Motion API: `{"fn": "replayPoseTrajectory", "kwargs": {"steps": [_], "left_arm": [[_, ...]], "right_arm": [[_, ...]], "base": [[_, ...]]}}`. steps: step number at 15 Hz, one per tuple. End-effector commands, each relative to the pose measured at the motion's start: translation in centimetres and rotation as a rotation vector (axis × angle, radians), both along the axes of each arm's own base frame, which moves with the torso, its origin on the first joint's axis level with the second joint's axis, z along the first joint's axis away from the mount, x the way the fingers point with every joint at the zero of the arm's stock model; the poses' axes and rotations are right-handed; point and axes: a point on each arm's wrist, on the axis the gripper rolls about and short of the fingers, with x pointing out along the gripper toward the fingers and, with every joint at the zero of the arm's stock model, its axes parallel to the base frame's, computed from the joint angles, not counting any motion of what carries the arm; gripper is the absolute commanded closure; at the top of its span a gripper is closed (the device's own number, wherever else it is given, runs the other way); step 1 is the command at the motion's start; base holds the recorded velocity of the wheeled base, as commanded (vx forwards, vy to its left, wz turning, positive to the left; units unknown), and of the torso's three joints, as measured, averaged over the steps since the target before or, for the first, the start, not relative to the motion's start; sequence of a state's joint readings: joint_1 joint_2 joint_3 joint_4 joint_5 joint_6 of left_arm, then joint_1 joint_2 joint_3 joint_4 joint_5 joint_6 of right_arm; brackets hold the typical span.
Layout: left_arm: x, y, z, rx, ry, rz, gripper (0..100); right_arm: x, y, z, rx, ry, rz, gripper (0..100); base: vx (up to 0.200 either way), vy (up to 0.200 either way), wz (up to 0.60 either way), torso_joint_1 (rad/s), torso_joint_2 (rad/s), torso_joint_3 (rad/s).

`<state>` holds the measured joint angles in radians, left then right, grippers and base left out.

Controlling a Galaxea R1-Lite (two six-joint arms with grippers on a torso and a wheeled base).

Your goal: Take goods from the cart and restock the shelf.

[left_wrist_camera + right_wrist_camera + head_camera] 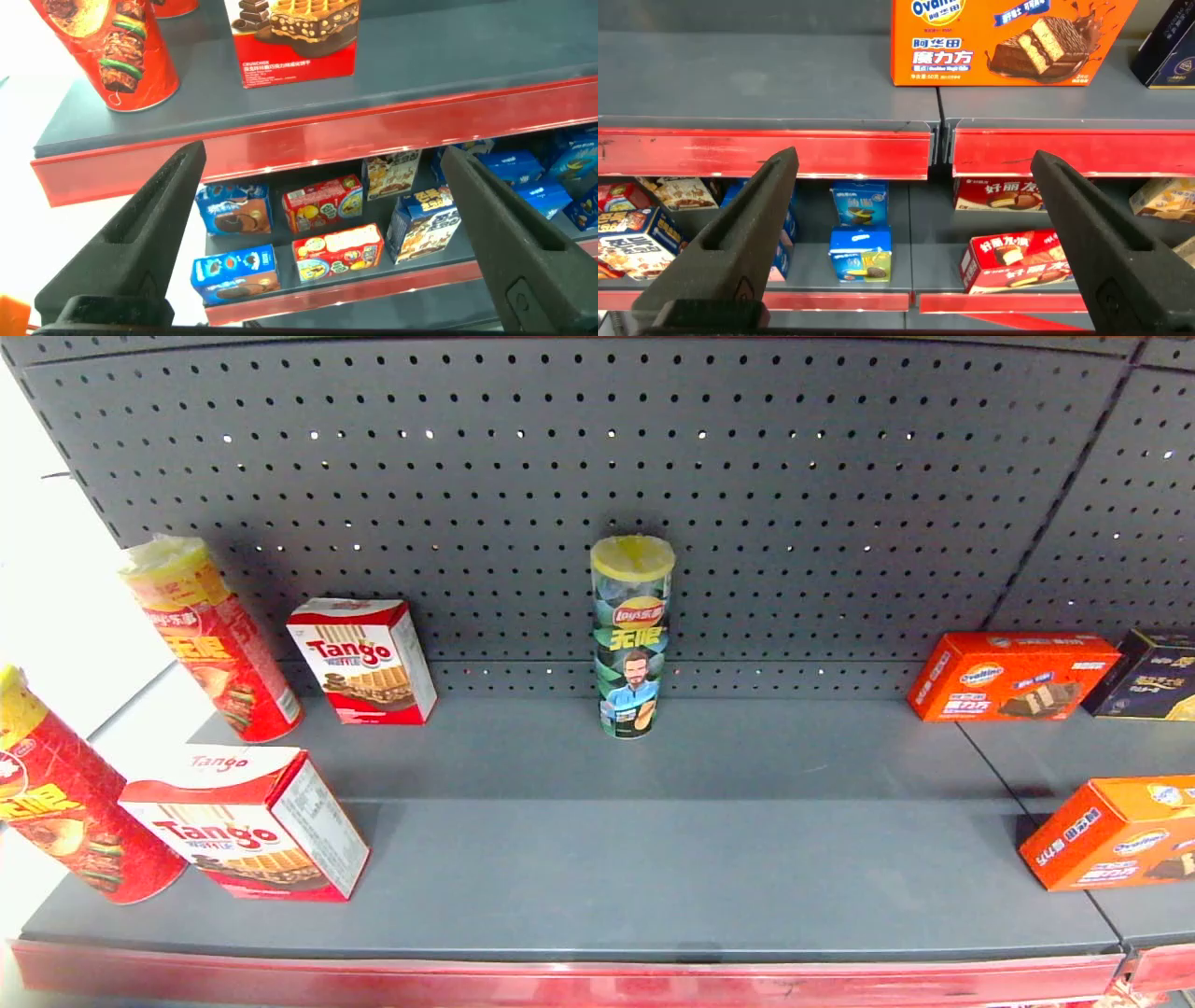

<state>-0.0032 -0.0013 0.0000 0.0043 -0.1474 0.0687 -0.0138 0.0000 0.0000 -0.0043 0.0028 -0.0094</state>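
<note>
The grey shelf (653, 859) holds a green chip can (632, 635) with a yellow lid, upright at the back centre. In the left wrist view my left gripper (321, 155) is open and empty, level with the shelf's red front edge (280, 140), below a red chip can (121, 47) and a wafer box (294, 37). My right gripper (913, 157) is open and empty too, facing the red edge (766, 149) below an orange chocolate box (1008, 42).
On the left stand two red chip cans (210, 639) (56, 803) and two wafer boxes (364, 661) (247, 821). On the right are two orange boxes (1013, 674) (1111, 831) and a dark box (1153, 686). The lower shelf (318, 252) holds several small boxes.
</note>
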Motion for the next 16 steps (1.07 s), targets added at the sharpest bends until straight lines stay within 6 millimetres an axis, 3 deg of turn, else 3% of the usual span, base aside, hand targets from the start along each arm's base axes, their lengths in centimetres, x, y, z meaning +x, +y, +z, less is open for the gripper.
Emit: {"fn": "replayPoseTrajectory", "kwargs": {"steps": [1,8,16], "left_arm": [[0.01,0.00,0.00,0.000,0.002,-0.001,0],[0.01,0.00,0.00,0.000,0.002,-0.001,0],[0.01,0.00,0.00,0.000,0.002,-0.001,0]], "right_arm": [[0.00,0.00,0.00,0.000,0.000,-0.001,0],[0.00,0.00,0.00,0.003,0.000,-0.001,0],[0.00,0.00,0.00,0.000,0.000,-0.001,0]], "base": [[0.000,0.000,0.00,0.000,0.00,0.000],[0.000,0.000,0.00,0.000,0.00,0.000],[0.000,0.000,0.60,0.004,0.00,0.002]]}}
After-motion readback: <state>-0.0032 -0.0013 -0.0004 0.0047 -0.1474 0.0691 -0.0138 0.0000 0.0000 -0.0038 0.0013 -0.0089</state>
